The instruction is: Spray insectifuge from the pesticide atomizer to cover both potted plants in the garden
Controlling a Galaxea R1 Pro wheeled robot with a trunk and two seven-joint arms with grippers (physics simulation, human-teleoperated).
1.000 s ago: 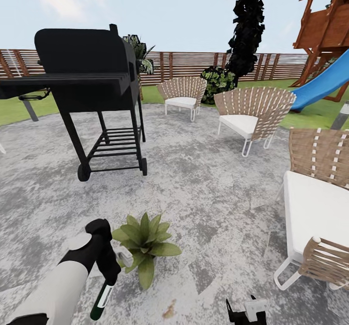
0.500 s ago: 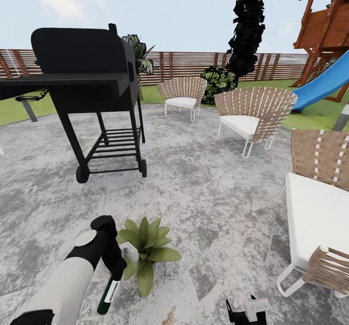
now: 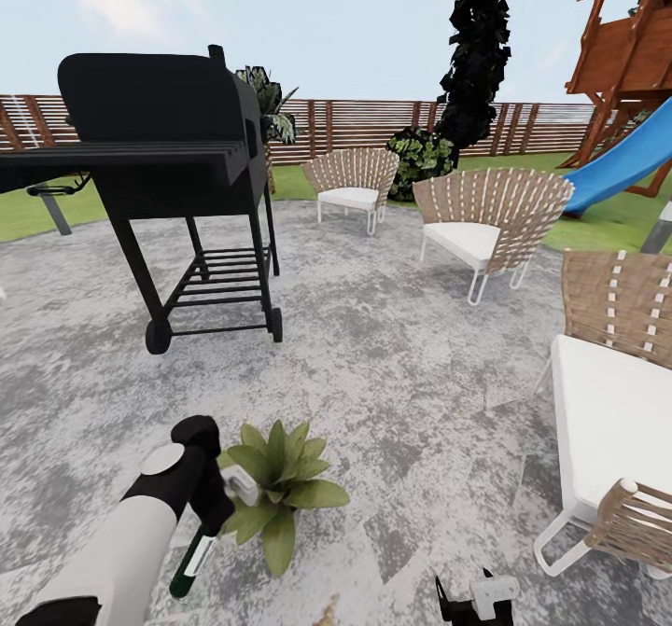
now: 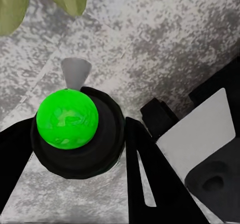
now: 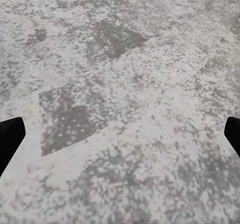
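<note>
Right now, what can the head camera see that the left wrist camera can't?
Head view: a black grill, woven chairs, a blue slide, the fence, and the whole potted plant. Left wrist view: the bright green ball on the atomizer's dark top, seen end-on. Both: the grey patio, plant leaves, and the left claw gripping the pesticide atomizer.

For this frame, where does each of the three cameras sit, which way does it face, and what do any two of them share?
Head view: on the robot's head, facing forward and down over the patio, grill and chairs; left arm holds the pesticide atomizer beside a potted plant.
Left wrist view: along the left gripper at the atomizer's end, paving beneath.
Right wrist view: down at bare paving between the right gripper fingertips.
Shared: head and left wrist both show atomizer and plant leaves.
</note>
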